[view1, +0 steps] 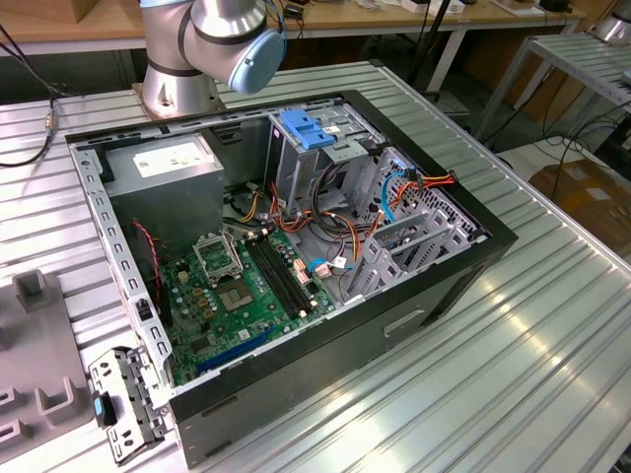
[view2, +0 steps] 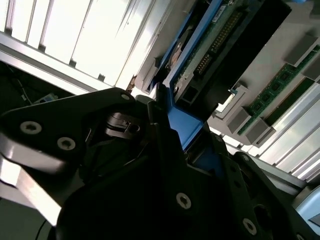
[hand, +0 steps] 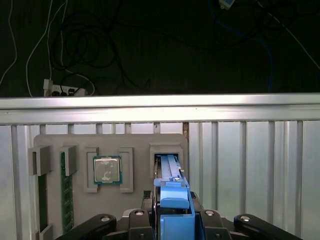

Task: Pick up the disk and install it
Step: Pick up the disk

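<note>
- Nearest to the wrist cameras is the gripper [view2: 180, 135]. Its black fingers [view2: 162, 145] stand on both sides of a blue plastic end piece and, as far as I can judge, they are closed on it.
- This blue piece belongs to the disk [hand: 170, 175], which stands on its thin edge in a slot of the grey tray [hand: 140, 150].
- On the same tray, to the left of the slot in the first wrist view, I see a processor chip [hand: 106, 170] lying flat and a memory stick [hand: 65, 190] standing on its edge, both well apart from the fingers.
- The tray rests on the ribbed metal table [hand: 250, 165]. The open computer case [view1: 325, 374] stands on this table in the exterior view.
- Handling, in my judgement: the disk is a metal body, stiff and rather heavy for its size, and sensitive to knocks.
- The plastic carrier is smooth and can bend a little, so a firm clamp across its thickness at the end piece seems the right hold.
- The green circuit board and the connector pins, visible in the second wrist view, should not be touched.
- Direction: the long axis seems to run from the slot up towards the gripper, with the thin edge facing the first wrist camera.
- I cannot tell whether the lower end sits fully in the slot.
</note>
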Controlling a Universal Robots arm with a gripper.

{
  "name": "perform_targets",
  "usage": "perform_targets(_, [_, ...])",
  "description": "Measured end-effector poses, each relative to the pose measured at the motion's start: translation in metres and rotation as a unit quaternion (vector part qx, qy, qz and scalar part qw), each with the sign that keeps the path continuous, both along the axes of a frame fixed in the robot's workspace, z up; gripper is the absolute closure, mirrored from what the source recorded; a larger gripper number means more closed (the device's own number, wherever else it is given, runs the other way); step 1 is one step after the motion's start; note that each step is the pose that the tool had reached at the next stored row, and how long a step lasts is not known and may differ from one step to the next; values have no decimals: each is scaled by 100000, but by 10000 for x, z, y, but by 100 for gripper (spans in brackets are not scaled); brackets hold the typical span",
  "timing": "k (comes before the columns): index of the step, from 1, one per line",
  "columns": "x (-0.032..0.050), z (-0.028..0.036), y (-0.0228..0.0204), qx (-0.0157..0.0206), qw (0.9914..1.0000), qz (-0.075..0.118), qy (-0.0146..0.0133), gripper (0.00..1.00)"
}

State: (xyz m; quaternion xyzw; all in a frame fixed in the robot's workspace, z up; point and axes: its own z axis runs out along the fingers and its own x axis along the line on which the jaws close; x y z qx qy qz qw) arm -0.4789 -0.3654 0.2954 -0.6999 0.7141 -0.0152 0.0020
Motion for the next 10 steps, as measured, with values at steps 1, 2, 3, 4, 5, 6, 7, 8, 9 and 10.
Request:
perform_targets(1, [0, 16, 0, -3, 100000, -3, 5, 63])
perform_targets(2, [0, 34, 0, 0, 100000, -2, 1, 63])
perform_targets(3, [0, 46, 0, 0, 100000, 0, 1, 63])
perform_targets(4, [0, 63, 0, 0, 100000, -1, 4, 63])
perform_targets(5, [0, 71, 0, -2, 100000, -2, 3, 63])
perform_targets(6, [0, 79, 0, 0, 100000, 0, 2, 63])
perform_targets(7, [0, 89, 0, 2, 100000, -1, -1, 63])
perform_targets(8, [0, 100, 0, 0, 100000, -2, 2, 63])
perform_targets(9, [0, 116, 0, -3, 100000, 0, 4, 63])
perform_targets(10, [0, 129, 0, 2, 100000, -2, 0, 63])
